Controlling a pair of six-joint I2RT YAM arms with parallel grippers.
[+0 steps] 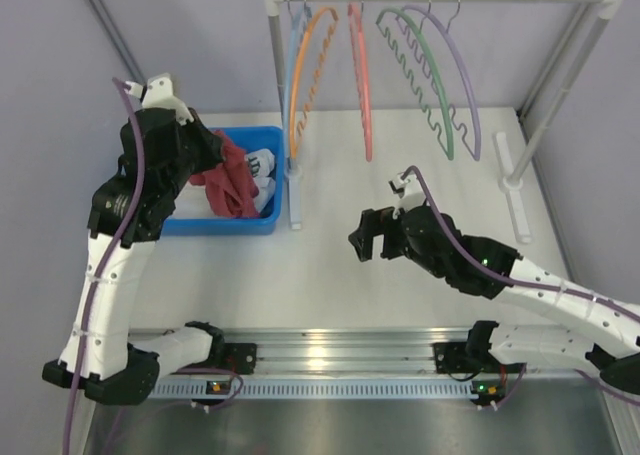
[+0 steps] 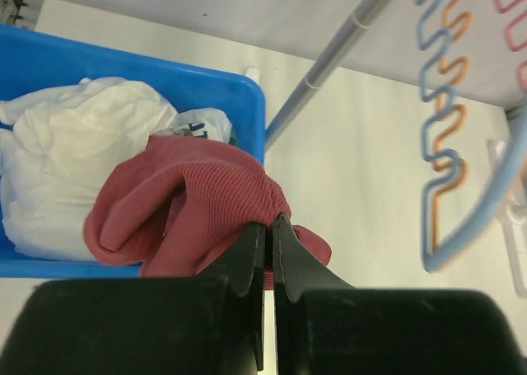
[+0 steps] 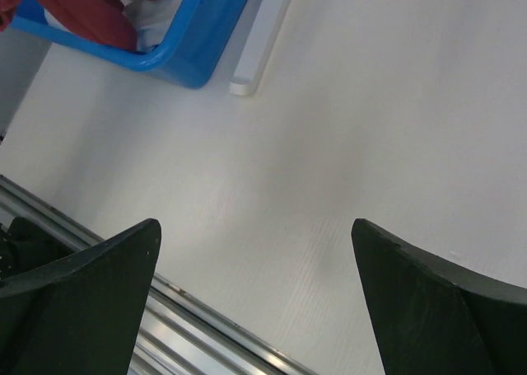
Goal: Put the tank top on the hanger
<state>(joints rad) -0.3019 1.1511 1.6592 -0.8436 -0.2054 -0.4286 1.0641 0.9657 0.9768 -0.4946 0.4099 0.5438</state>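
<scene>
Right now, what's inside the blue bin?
In the blue bin, the tank top, pinched by the left gripper, lies over crumpled white cloth. Anything beneath them, and the bin's floor, is covered.

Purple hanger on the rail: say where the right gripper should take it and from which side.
Probably take the purple hanger on its smooth outer arch near the lower end, coming from the right. That side is open; the green hanger crowds its left. The right gripper is open and empty.
</scene>
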